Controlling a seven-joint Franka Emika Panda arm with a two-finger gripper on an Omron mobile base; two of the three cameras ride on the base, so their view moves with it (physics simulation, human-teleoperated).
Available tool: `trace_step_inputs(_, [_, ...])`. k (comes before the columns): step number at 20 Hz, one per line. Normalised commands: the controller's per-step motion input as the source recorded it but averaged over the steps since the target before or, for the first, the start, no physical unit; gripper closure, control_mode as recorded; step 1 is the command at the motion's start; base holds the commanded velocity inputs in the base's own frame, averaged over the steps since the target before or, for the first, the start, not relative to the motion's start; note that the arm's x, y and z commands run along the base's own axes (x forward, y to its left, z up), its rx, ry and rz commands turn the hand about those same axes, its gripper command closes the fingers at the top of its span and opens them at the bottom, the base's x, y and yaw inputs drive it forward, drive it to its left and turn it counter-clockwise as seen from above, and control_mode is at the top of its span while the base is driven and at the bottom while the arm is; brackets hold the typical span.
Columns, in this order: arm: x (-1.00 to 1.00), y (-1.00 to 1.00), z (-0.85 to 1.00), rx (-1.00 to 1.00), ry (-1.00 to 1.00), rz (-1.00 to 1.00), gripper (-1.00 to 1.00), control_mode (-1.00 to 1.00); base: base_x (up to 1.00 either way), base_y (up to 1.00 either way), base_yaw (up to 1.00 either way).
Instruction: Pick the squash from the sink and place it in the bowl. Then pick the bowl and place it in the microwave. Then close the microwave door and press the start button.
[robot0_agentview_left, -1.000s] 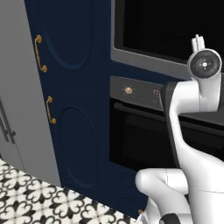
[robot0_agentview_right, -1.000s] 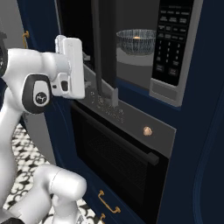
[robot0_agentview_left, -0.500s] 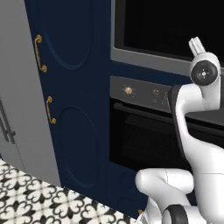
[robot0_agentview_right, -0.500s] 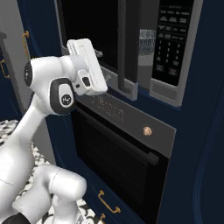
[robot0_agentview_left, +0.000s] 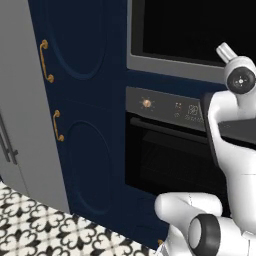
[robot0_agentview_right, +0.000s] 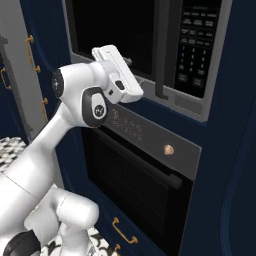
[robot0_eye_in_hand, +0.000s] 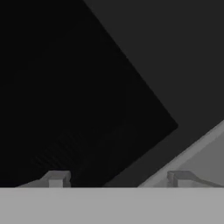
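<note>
The microwave door (robot0_agentview_right: 117, 30), black glass in a silver-grey border, stands shut or nearly shut against the microwave (robot0_agentview_right: 200, 45), its dark handle beside the keypad. My gripper (robot0_agentview_right: 128, 62) rests against the door's lower edge. In the hand view the gripper (robot0_eye_in_hand: 117, 178) is open, the fingertips (robot0_eye_in_hand: 55, 178) wide apart with nothing between them, and the door's black glass (robot0_eye_in_hand: 65, 87) is close ahead with its silver border (robot0_eye_in_hand: 205, 153) at lower right. The door (robot0_agentview_left: 200, 25) also appears in the left base view. The bowl and squash are hidden, and the sink is out of view.
The black oven (robot0_agentview_right: 145, 185) with a copper knob (robot0_agentview_right: 169, 148) and bar handle sits right under the microwave. Navy cabinet doors (robot0_agentview_left: 80, 100) with brass handles and a grey fridge (robot0_agentview_left: 20, 100) stand to the left. Patterned tile floor (robot0_agentview_left: 45, 230) lies below.
The microwave door has swung from partly open to shut or nearly so, with my hand pushing along it to the right. The bowl seen inside a second ago is now covered.
</note>
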Motion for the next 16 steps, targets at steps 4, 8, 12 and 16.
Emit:
trace_step_inputs(4, [0.53, -0.44, 0.0, -0.03, 0.02, 0.0, -1.0, -1.0, 0.0, 0.0, 0.0])
trace_step_inputs(8, [0.23, -0.18, -0.03, -0.02, 0.06, 0.03, -1.0, -1.0, 0.0, 0.0, 0.0])
trace_step_inputs(12, [-0.15, 0.13, 0.23, -0.09, 0.21, 0.01, -1.0, -1.0, 0.0, 0.0, 0.0])
trace_step_inputs(16, [0.92, -0.14, 0.0, -0.04, 0.31, 0.0, -1.0, -1.0, 0.0, 0.0, 0.0])
